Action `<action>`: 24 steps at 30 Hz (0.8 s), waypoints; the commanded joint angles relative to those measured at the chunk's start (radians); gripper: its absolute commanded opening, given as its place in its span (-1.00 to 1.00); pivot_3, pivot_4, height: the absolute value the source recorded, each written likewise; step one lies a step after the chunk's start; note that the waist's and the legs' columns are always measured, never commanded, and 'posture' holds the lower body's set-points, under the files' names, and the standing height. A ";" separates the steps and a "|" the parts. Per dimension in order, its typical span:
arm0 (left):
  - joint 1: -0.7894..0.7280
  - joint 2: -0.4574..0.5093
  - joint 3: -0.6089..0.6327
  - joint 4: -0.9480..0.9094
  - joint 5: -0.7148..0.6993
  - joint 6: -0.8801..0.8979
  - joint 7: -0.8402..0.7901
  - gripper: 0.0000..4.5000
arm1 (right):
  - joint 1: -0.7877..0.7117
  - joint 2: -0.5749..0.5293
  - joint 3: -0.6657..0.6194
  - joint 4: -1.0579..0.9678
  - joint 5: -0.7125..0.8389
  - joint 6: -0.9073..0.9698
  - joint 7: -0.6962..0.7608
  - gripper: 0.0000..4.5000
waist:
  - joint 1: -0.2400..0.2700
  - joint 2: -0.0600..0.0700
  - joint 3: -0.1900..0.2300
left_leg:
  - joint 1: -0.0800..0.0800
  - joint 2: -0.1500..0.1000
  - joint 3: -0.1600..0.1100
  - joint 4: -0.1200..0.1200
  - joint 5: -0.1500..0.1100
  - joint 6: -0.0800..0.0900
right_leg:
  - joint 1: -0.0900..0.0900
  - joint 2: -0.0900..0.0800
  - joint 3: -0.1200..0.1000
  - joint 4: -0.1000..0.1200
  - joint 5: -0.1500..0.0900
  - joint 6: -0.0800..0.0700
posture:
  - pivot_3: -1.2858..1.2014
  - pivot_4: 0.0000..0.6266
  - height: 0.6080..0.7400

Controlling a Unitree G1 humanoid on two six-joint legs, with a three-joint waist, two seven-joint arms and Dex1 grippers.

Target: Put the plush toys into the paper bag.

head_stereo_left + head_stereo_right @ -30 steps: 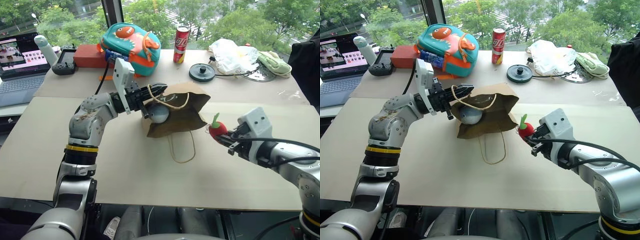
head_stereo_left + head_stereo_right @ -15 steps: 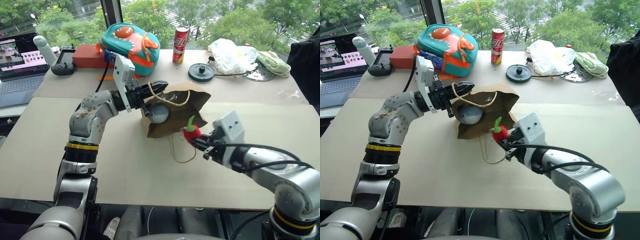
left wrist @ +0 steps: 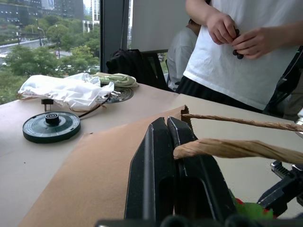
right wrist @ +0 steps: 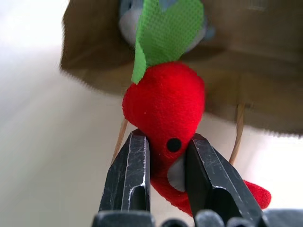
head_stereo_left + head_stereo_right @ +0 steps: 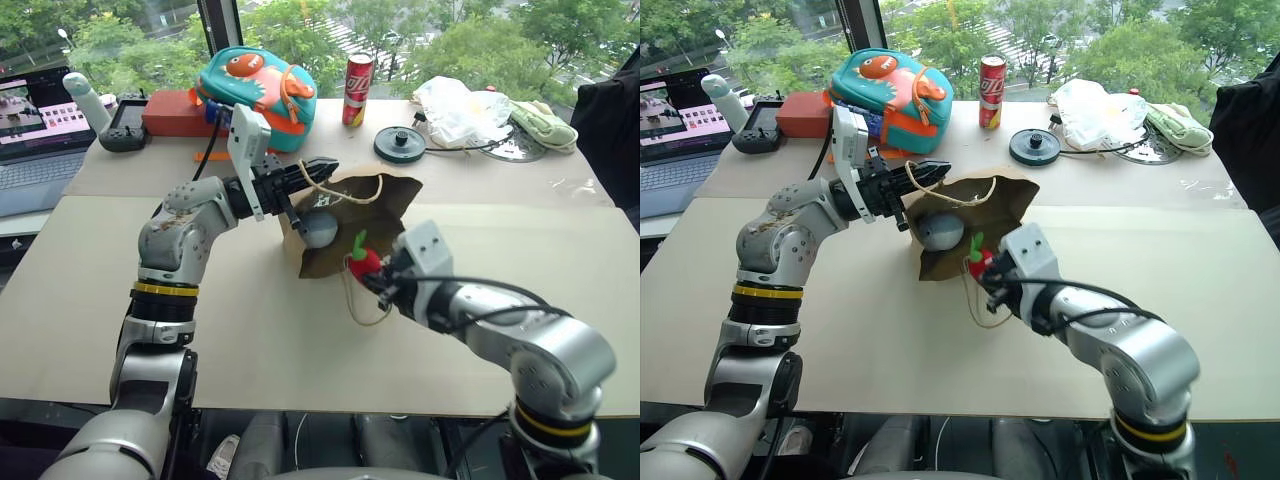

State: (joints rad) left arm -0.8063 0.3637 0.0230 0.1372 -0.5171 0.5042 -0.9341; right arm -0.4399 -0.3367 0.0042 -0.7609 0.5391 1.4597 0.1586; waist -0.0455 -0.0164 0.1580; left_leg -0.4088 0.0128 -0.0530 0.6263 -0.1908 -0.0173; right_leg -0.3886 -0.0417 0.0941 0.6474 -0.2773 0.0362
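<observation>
A: Where's the chili [image 5: 363, 257] relative to the bag mouth?

B: Right at it. The right gripper [image 4: 165, 156] pinches the red body between both fingers, green stem leading toward the opening. The paper bag [image 5: 375, 215] lies on its side on the table [image 5: 250, 330], mouth facing the robot.

A: And the left gripper [image 5: 318, 170]?

B: Fingers pressed together on the bag's upper cord handle [image 3: 236, 147], holding the mouth lifted. It's at the mouth's left corner; the right arm comes in from the front right.

A: Ball?

B: The grey-blue ball [image 5: 940, 231] sits just inside the mouth, straight ahead of the chili in the right wrist view. Looks like one toy in, one to go.

A: What does the next move hinge on?

B: My read: the chili's long axis runs roughly along the gripper's pointing line, so it would go in stem first. The ball sits in that line, and the chili may nudge it.
</observation>
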 commanded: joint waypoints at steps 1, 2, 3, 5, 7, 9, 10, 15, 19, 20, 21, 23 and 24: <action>-0.028 -0.002 0.013 -0.021 -0.020 -0.001 -0.006 -1.00 | -0.075 0.026 0.010 0.053 -0.050 -0.036 -0.037 -0.50 | 0.001 0.000 0.000 | 0.000 0.000 0.000 0.000 0.000 0.000 | 0.000 0.000 0.000 0.000 0.000 0.000 | 0.03 -0.52 0.98; -0.028 -0.003 0.013 -0.021 -0.020 -0.001 -0.006 -1.00 | -0.094 0.024 0.019 0.074 -0.061 -0.038 -0.040 -0.50 | 0.001 0.000 0.000 | 0.000 0.000 0.000 0.000 0.000 0.000 | 0.000 0.000 0.000 0.000 0.000 0.000 | 0.03 -0.52 0.98; -0.028 -0.004 0.013 -0.020 -0.020 -0.001 -0.007 -1.00 | -0.113 0.027 0.026 0.101 -0.072 -0.042 -0.043 -0.50 | 0.001 0.000 0.000 | -0.001 0.000 0.000 0.000 0.000 0.000 | 0.000 0.000 0.000 0.000 0.000 0.000 | 0.03 -0.52 0.98; -0.025 -0.005 0.010 -0.022 -0.020 -0.002 -0.011 -1.00 | -0.152 0.036 0.036 0.157 -0.101 -0.053 -0.057 -0.50 | 0.002 0.000 0.000 | -0.001 0.000 0.000 0.000 0.000 0.000 | 0.000 -0.001 0.000 0.000 0.000 0.000 | 0.03 -0.52 0.98; -0.023 -0.009 0.006 -0.023 -0.018 -0.004 -0.012 -1.00 | -0.210 0.059 0.034 0.236 -0.135 -0.082 -0.076 -0.50 | 0.002 0.000 0.000 | -0.001 0.000 0.000 0.000 0.000 0.000 | 0.000 -0.001 0.000 0.000 0.000 0.000 | 0.03 -0.52 0.98; -0.022 -0.011 0.006 -0.023 -0.018 -0.004 -0.012 -1.00 | -0.245 0.070 0.044 0.300 -0.163 -0.110 -0.085 -0.50 | 0.000 0.000 0.000 | -0.001 0.000 0.000 0.000 0.000 0.000 | -0.001 0.000 0.000 0.000 0.000 0.000 | 0.03 -0.52 0.98; -0.021 -0.012 0.006 -0.023 -0.017 -0.004 -0.012 -1.00 | -0.253 0.065 0.064 0.330 -0.184 -0.126 -0.089 -0.50 | 0.000 0.000 0.000 | -0.001 0.000 0.000 0.000 0.000 0.000 | -0.001 0.000 0.000 0.000 0.000 0.000 | 0.03 -0.52 0.98; -0.016 -0.019 0.003 -0.029 -0.016 -0.005 -0.012 -1.00 | -0.280 0.113 0.062 0.465 -0.258 -0.221 -0.133 -0.50 | 0.000 0.000 0.000 | -0.001 0.000 0.000 -0.001 0.000 0.000 | -0.001 0.000 0.000 0.000 0.000 -0.001 | 0.03 -0.52 0.98; -0.014 -0.019 0.001 -0.030 -0.015 -0.004 -0.015 -1.00 | -0.296 0.189 0.028 0.516 -0.287 -0.292 -0.170 -0.27 | -0.002 0.000 0.000 | -0.001 0.000 0.000 -0.001 0.000 0.000 | -0.002 -0.001 0.000 0.000 0.000 -0.001 | 0.03 -0.52 0.98; -0.014 -0.019 0.001 -0.030 -0.014 -0.005 -0.016 -1.00 | -0.294 0.207 0.016 0.510 -0.284 -0.302 -0.170 -0.18 | -0.002 0.000 0.000 | -0.001 0.000 0.000 -0.001 0.000 0.000 | -0.002 0.000 0.000 0.001 0.000 -0.001 | 0.03 -0.52 0.98; -0.013 -0.019 0.001 -0.030 -0.014 -0.005 -0.016 -1.00 | -0.293 0.222 0.006 0.503 -0.280 -0.309 -0.168 -0.13 | -0.001 0.000 0.000 | -0.001 0.000 0.000 -0.001 0.000 0.000 | -0.002 0.000 0.000 0.001 0.000 -0.001 | 0.03 -0.52 0.98; -0.012 -0.019 0.000 -0.031 -0.014 -0.005 -0.017 -1.00 | -0.293 0.236 -0.003 0.489 -0.279 -0.314 -0.163 0.24 | -0.001 0.000 0.000 | -0.001 0.000 0.000 -0.001 0.000 0.000 | -0.002 0.000 0.000 0.001 0.000 -0.001 | 0.03 -0.52 0.98; -0.012 -0.019 0.000 -0.030 -0.014 -0.005 -0.018 -1.00 | -0.293 0.238 -0.005 0.481 -0.280 -0.311 -0.160 0.41 | -0.001 0.000 0.000 | -0.001 0.000 0.000 -0.001 0.000 0.000 | -0.002 -0.001 0.000 0.001 0.000 -0.001 | 0.03 -0.52 0.98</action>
State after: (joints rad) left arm -0.8069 0.3453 0.0183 0.1369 -0.5165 0.5043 -0.9455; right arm -0.7104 -0.1010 0.0215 -0.2278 0.2564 1.1748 -0.0029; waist -0.0463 -0.0160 0.1577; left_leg -0.4101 0.0127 -0.0533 0.6251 -0.1909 -0.0173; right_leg -0.3905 -0.0423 0.0939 0.6482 -0.2768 0.0354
